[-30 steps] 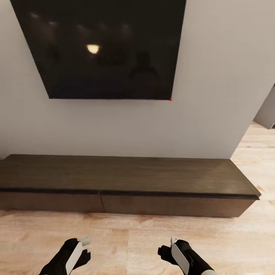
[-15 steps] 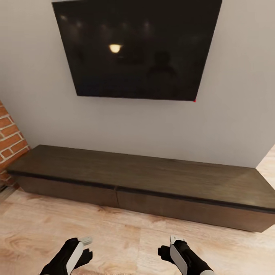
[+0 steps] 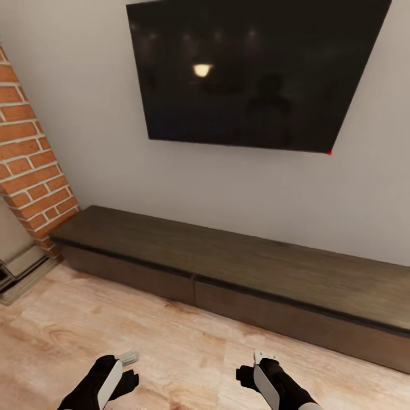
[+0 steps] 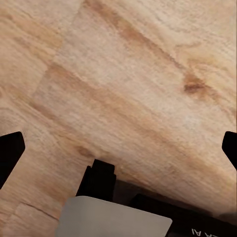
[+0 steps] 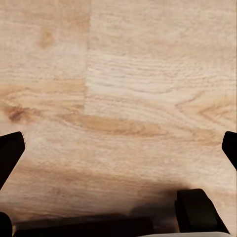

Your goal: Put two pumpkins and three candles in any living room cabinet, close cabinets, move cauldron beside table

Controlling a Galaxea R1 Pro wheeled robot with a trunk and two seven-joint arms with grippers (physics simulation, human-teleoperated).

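Dark brown cabinet [image 3: 239, 267] is shut; both the left gripper [image 4: 118, 143] and the right gripper [image 5: 118, 143] are spread, empty. Risk: base strikes cabinet if advanced carelessly.

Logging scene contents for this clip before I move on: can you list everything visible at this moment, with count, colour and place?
cabinet: one, long low dark brown, against the wall under the screen, both drawer fronts shut
screen: one, black, mounted on the wall above the cabinet, small red light at its lower right corner
wall: one, pale grey, behind the cabinet
brick column: one, red-orange, at the cabinet's left end
floor: light wood planks, in front of the cabinet and under both wrist cameras
left gripper: one, black and white, low over the floor, open, holding nothing
right gripper: one, black and white, low over the floor, open, holding nothing
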